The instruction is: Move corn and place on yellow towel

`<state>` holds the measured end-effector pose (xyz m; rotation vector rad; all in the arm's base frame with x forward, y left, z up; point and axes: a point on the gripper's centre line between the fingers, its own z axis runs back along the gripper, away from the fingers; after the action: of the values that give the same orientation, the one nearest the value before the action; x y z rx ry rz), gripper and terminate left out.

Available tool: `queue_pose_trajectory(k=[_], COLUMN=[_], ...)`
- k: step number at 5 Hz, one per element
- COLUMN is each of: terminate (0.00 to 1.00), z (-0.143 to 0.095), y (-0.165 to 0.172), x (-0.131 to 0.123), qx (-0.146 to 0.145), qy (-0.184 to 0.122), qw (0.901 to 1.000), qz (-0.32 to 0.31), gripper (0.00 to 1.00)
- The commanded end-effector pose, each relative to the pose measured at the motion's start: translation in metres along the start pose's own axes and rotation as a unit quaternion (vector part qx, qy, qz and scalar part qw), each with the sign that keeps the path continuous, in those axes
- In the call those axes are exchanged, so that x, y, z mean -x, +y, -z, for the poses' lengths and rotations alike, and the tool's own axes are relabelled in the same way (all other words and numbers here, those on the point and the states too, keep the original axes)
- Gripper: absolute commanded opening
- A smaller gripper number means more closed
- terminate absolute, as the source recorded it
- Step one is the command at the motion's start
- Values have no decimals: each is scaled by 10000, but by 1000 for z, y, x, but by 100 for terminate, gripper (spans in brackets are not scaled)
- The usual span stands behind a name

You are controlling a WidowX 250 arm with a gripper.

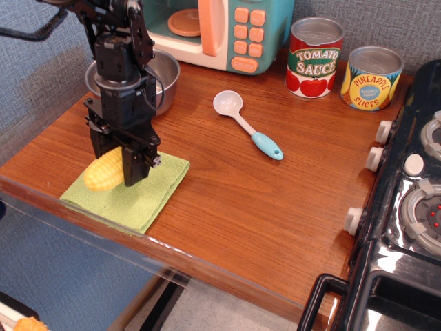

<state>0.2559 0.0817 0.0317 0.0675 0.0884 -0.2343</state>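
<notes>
The yellow toy corn (103,173) lies low over the yellow-green towel (138,194) at the front left of the wooden counter, resting on it or just above it. My black gripper (118,164) reaches down from above, its fingers (133,164) closed around the corn's right end. The gripper hides the back part of the towel and the corn's end.
A steel bowl (165,72) stands behind the gripper. A white spoon with a blue handle (247,125) lies mid-counter. A toy microwave (213,27), a tomato sauce can (314,57) and a pineapple can (372,77) line the back. A toy stove (406,207) is at the right.
</notes>
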Motion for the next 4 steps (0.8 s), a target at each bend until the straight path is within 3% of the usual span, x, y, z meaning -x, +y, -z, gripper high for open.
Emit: queue_pose_trajectory(k=[1, 2, 3, 4], terminate=[0, 0, 0, 0], z=[-26, -49, -59, -59], y=[5, 1, -2, -2], x=[0, 3, 4, 4], qx=[-163, 6, 113, 113], qy=[-354, -870, -1054, -1054], qw=[9991, 9953, 9927, 9927], qz=[136, 437, 583, 583], gripper=[100, 100, 100, 100])
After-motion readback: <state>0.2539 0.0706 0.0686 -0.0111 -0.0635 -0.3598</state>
